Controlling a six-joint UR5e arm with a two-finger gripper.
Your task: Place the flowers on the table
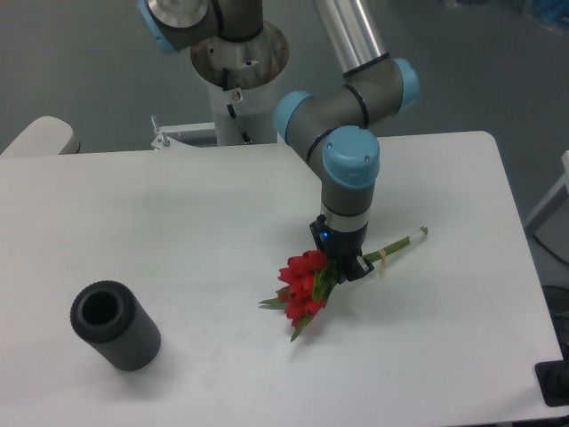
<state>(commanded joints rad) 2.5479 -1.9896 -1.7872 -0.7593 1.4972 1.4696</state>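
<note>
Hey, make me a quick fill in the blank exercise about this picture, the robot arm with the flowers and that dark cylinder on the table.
1. The flowers are ____ in colour.
2. The gripper is closed on the bunch's green ____.
3. The dark ribbed cylinder sits near the table's front-____ corner in the picture.
4. The cylinder's top end is ____, showing a hollow inside.

Missing words: red; stems; left; open

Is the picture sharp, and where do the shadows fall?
The fixed camera view is slightly soft and grainy, evenly lit from above without glare; the flowers cast only a faint shadow on the table just beneath them, and the dark grey cylinder shows a soft shadow at its base.
</note>
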